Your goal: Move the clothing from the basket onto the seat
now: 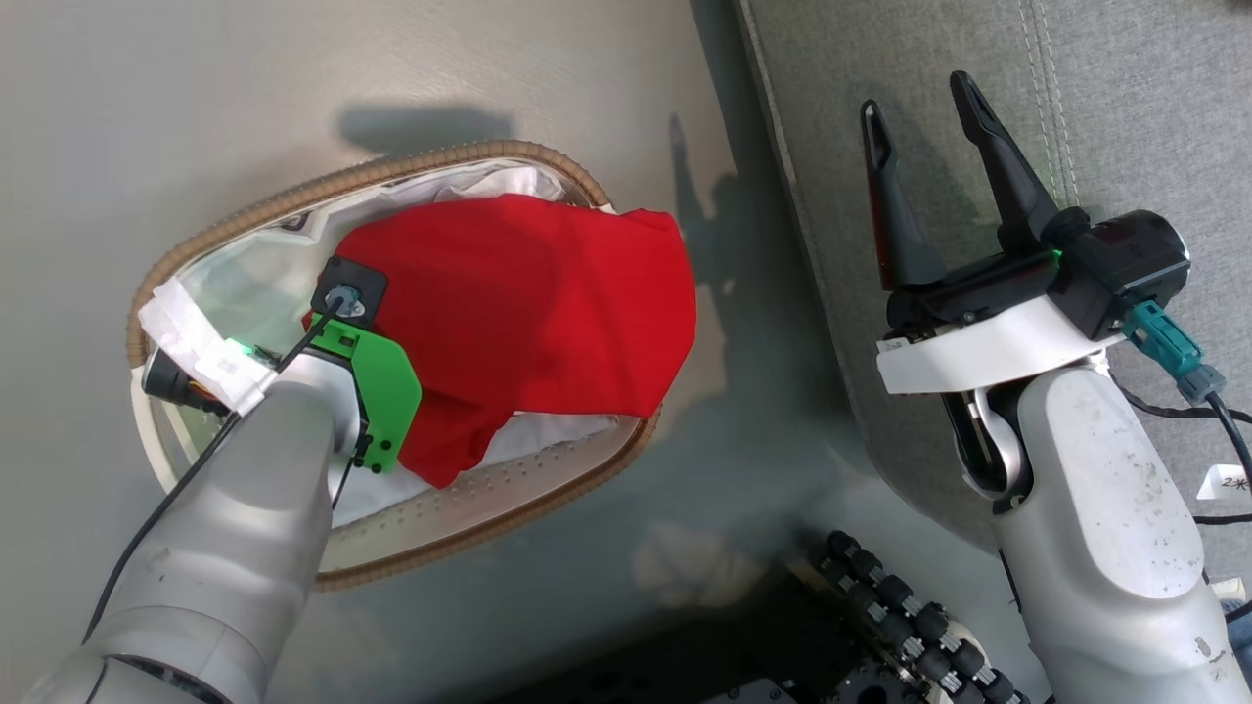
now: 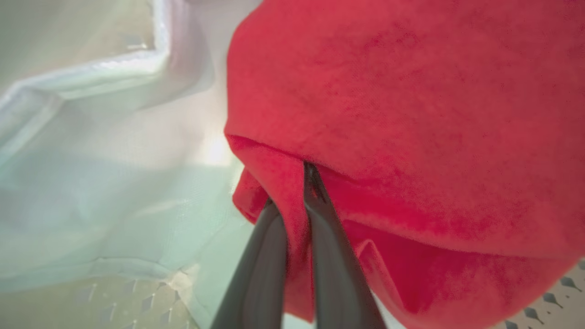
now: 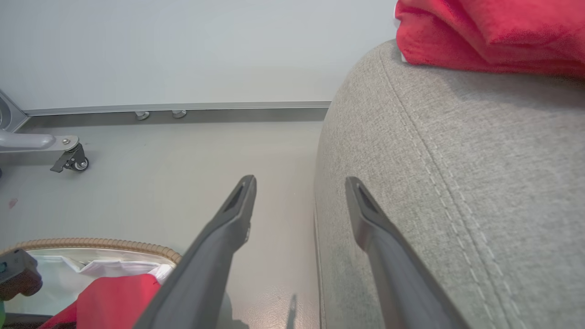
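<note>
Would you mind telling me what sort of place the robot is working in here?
Probably a living-room setup staged in a lab: a grey sofa seat, a laundry basket on smooth floor, and a castor-wheeled stand by the wall.

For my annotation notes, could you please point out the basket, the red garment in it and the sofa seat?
basket [image 1: 469,152], head view, far stretch of its brown woven rim.
red garment [image 1: 548,293], head view, middle of the cloth.
sofa seat [image 3: 512,173], right wrist view, grey fabric beside the seam.
</note>
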Available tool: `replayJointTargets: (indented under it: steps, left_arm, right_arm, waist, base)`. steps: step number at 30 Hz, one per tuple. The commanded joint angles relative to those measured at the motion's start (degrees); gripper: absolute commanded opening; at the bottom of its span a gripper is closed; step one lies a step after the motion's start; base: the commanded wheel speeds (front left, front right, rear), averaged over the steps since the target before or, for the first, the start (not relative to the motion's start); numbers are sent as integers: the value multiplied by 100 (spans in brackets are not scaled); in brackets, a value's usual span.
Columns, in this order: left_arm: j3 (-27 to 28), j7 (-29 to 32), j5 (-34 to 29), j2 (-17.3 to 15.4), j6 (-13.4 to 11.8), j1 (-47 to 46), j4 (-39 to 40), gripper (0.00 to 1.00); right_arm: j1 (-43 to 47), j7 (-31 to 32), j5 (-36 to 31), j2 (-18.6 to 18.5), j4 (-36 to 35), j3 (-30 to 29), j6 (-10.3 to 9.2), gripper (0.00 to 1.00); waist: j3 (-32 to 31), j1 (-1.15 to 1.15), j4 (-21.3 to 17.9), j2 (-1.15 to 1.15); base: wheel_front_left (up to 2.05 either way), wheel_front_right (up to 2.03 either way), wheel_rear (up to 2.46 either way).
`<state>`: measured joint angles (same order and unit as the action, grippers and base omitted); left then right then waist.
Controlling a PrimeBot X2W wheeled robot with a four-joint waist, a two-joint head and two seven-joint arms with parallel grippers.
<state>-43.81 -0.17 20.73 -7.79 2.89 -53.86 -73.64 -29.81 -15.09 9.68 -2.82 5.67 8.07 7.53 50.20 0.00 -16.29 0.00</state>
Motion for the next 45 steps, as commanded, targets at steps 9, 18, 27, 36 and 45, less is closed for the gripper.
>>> replayJointTargets:
  steps: [9, 18, 27, 36, 45]
  left_arm:
    - [-29, -692, 163, 213, 163, 330, 111, 0]
    - [-110, -1320, 266, 343, 322, 689, 374, 0]
    - [-86, -1511, 346, 256, 411, 938, 1119, 0]
    - [-183, -1510, 110, -25, 431, 863, 2246, 0]
    - [-110, -1392, 68, -314, 418, 309, 3054, 0]
  right_arm:
    - [186, -12, -181, -15, 173, -133, -8, 100]
    - [581, -12, -576, -17, 408, -423, -8, 100]
    - [1059, -12, -884, -17, 579, -605, -8, 100]
    - [1531, -12, -1050, -17, 714, -604, -8, 100]
    - [1726, -12, -1143, -17, 771, -447, -8, 100]
  waist:
    - [-735, 0, 283, 0]
    - [-1841, 0, 676, 0]
    - [-2989, 0, 938, 0]
    - [-4015, 0, 1001, 0]
    - [-4583, 0, 962, 0]
  base:
    - [0, 0, 0]
    - [0, 0, 0]
    - [0, 0, 0]
    - [0, 0, 0]
    - [0, 0, 0]
